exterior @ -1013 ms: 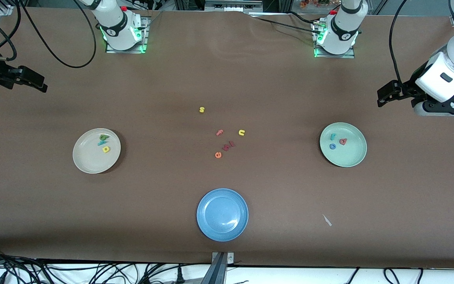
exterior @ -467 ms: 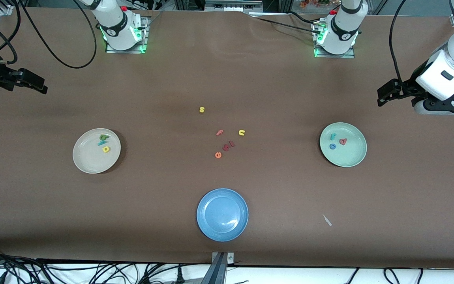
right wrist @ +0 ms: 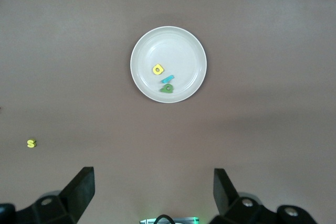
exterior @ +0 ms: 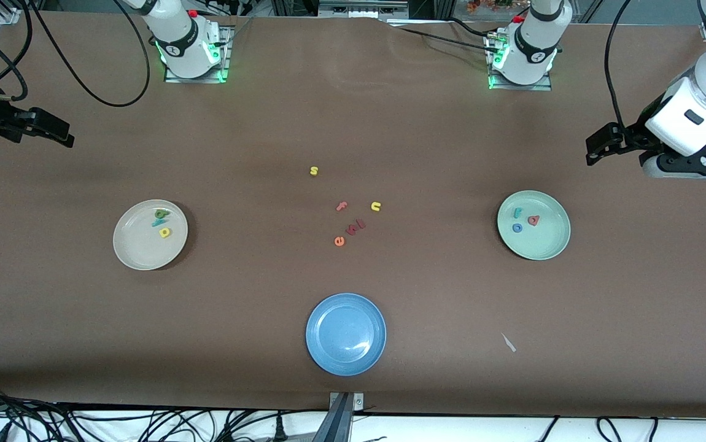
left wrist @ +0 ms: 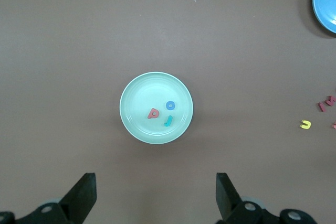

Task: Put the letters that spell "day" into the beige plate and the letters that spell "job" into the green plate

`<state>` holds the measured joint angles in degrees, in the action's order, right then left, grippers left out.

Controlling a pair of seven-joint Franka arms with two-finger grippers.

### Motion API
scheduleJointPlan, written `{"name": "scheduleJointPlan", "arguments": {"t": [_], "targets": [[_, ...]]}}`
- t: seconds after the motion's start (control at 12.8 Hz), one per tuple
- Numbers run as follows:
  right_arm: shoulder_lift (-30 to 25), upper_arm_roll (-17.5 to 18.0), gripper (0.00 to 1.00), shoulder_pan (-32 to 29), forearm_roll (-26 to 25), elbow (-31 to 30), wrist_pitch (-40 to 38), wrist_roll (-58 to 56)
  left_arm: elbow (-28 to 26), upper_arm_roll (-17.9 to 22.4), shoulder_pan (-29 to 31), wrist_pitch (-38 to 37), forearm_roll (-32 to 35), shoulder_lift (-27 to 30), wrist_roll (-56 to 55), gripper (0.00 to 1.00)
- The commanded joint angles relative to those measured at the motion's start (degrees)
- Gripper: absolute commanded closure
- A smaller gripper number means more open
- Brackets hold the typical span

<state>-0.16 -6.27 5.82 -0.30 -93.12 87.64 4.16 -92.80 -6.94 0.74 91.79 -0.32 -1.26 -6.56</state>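
Note:
The beige plate lies toward the right arm's end of the table. In it are the dark green "d", the teal "y" and the yellow "a". The green plate lies toward the left arm's end and holds the teal "j", the blue "o" and the red "b". My left gripper hangs open and empty high above the green plate. High above the beige plate, my right gripper is open and empty too.
A blue plate lies empty near the front edge. Mid-table lie loose letters: yellow "s", pink "f", yellow "u", two dark red letters and orange "e". A white scrap lies nearer the camera than the green plate.
Both arms have stayed at their own ends of the table. The plates and letters have not moved.

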Motion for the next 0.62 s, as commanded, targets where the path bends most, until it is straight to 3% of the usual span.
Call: {"name": "scheduleJointPlan", "arguments": {"t": [0.0,0.55], "targets": [[0.43,0.30,0.00,-0.64,0.30,0.93,0.07,-0.99,0.52,0.17,-0.30,-0.82,-0.83,0.38,-0.30,0.00],[0.43,0.38,0.00,-0.64,0.30,0.93,0.07,-0.90,0.52,0.17,-0.30,-0.82,-0.74,0.55,0.23,0.00]]}}
